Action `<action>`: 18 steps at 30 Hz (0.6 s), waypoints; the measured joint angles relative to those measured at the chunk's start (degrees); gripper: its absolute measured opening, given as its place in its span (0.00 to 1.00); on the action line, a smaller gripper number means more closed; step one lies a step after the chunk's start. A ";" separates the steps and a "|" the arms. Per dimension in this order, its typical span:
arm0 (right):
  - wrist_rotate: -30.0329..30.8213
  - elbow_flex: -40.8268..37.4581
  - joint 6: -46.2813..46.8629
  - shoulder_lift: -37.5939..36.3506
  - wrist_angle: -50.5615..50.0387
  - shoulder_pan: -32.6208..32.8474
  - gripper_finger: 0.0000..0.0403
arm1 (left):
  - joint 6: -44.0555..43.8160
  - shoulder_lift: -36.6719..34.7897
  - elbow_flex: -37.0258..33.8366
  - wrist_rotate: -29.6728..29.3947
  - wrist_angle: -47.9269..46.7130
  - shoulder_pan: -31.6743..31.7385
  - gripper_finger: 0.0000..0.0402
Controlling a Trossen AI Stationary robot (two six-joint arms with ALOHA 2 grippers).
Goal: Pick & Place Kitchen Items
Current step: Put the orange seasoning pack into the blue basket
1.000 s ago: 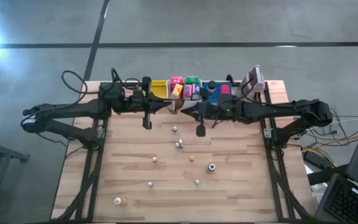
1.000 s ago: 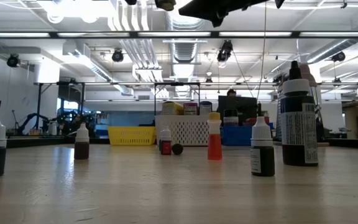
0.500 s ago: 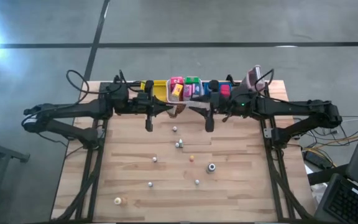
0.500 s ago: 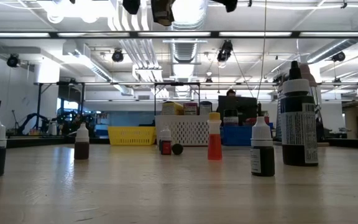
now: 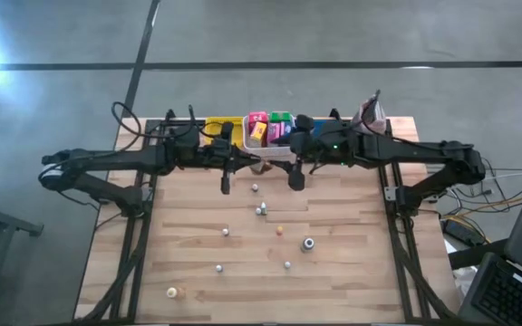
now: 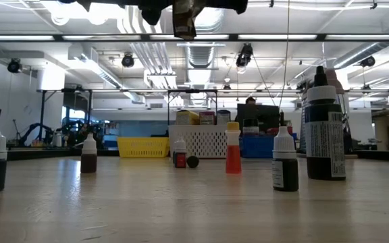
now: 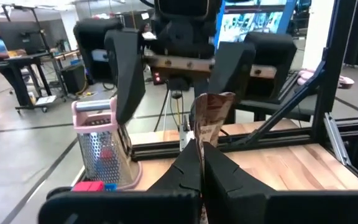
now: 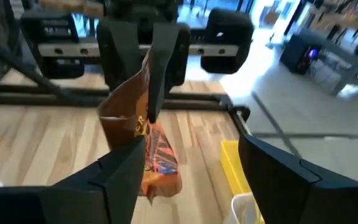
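Observation:
A brown packet hangs in the air in front of the white bin, between my two grippers. My left gripper is shut on it. My right gripper faces it from the table's right, open, with its fingers standing on either side of the packet's lower part without touching. In the low view the packet shows at the top edge. Small bottles and tiny pieces stand scattered on the table. My left gripper pinches the packet's edge between its two shut fingers, coming level from the table's left. The packet stands out past the fingertips and hangs clear of the table, crumpled and tilted.
Yellow bin, white bin with several coloured packets and blue bin line the far edge. A pink-grey upright device stands at the far right. Dropper bottles stand near the low camera.
My left gripper has carried the brown packet toward the table's right and a little down. My right gripper has opened off the packet and risen, tipping nearer to level. The packet has come into the top of the low view.

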 joint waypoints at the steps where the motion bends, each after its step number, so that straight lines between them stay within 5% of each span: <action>1: -0.05 1.18 -0.02 0.34 -1.90 0.00 0.64 | 0.00 0.00 0.00 -0.01 -0.21 0.00 0.00; 9: -1.51 9.69 1.57 0.80 -19.08 0.09 0.64 | 0.97 -1.18 0.00 -1.43 -2.53 0.30 0.00; 18: -5.89 12.48 1.34 1.08 -18.40 0.13 0.57 | 1.32 -0.45 0.00 -2.48 -1.58 0.35 0.00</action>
